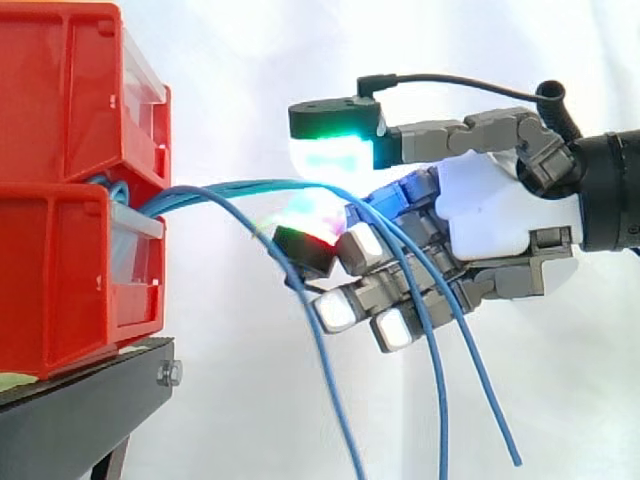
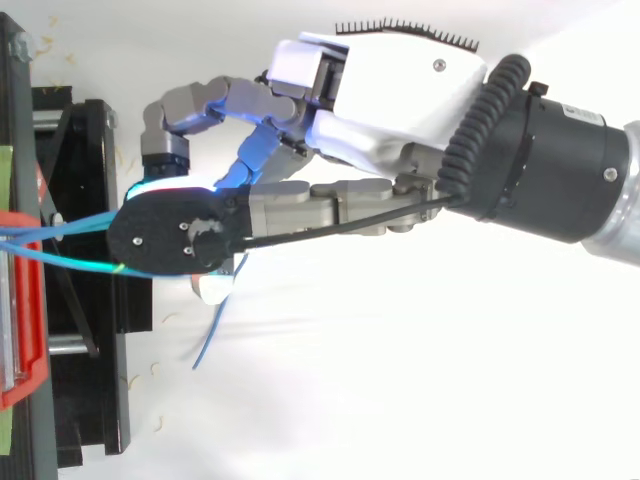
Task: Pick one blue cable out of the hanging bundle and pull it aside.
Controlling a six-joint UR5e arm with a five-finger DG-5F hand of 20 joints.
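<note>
From where I stand, the blue cables (image 1: 240,188) come out of the gap between the two stacked red bins (image 1: 60,100), which sit on the black stand (image 1: 80,410) in front of the white curtain (image 1: 250,60). Only their bin ends are fixed, so they arch out under their own weight and droop. That, I'd judge, is why the hand (image 1: 490,210) comes in level from the side opposite the bins. It meets the bundle at the top of the arch, where the strands fan apart and one can be separated from the rest.

The hand is right in among the cables, with the bundle crossing it. I cannot tell whether it has closed on any strand or is just reaching through them. From above, the hand (image 2: 380,90) stretches toward the bins (image 2: 25,300) and covers the place where the cables (image 2: 60,224) reach it.

Each cable first runs roughly level, away from the bins and toward the hand. It then bends over, and its long axis turns nearly vertical. The inner cable (image 1: 320,370) drops soonest and steepest, close to the bins. The outer two cables (image 1: 441,400) carry further across the hand before they fall, and their free ends point down and slightly away from the bins. One loose end (image 2: 210,340) shows from above, trailing below the hand.

Nothing looks pulled aside yet, since all the strands leave the bins together. The inner cable seems the easiest to single out, as it hangs apart from the others.
</note>
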